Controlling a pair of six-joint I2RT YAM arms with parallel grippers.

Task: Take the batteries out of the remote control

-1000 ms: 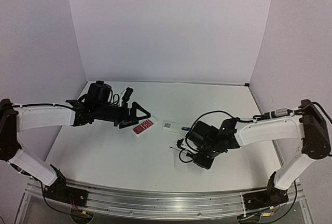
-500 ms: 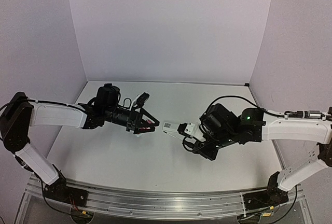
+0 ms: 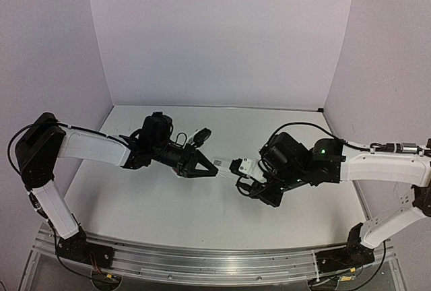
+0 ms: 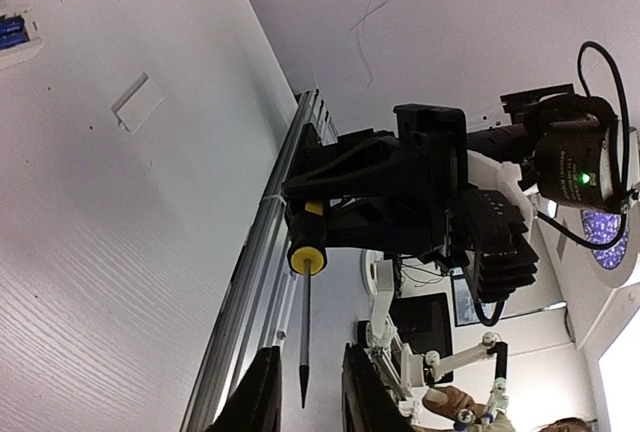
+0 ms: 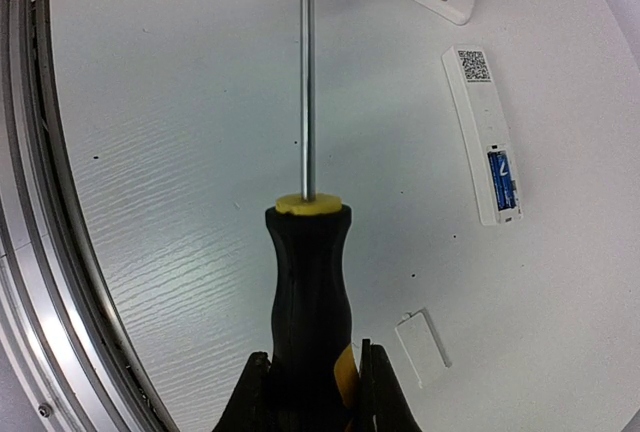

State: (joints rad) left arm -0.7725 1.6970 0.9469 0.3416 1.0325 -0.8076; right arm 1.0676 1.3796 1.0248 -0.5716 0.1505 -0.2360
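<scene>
A: Holding what, in the right gripper [image 5: 312,384]?
B: Clamped on a screwdriver [image 5: 308,282]; left gripper [image 4: 310,392] narrowly parted, empty.
A: Progress?
B: Shows the remote control [image 5: 480,132] back-up on the table [image 5: 180,152], cover [image 5: 424,347] off beside it, batteries [image 5: 502,180] seated in the open bay. Judged: opening done, extraction left.

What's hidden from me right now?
Right wrist view: the screwdriver tip is lost at the top edge; the batteries are in view.
Left wrist view: the remote is cut off by the top-left edge.
Top view: the right hand covers the remote's battery end.
</scene>
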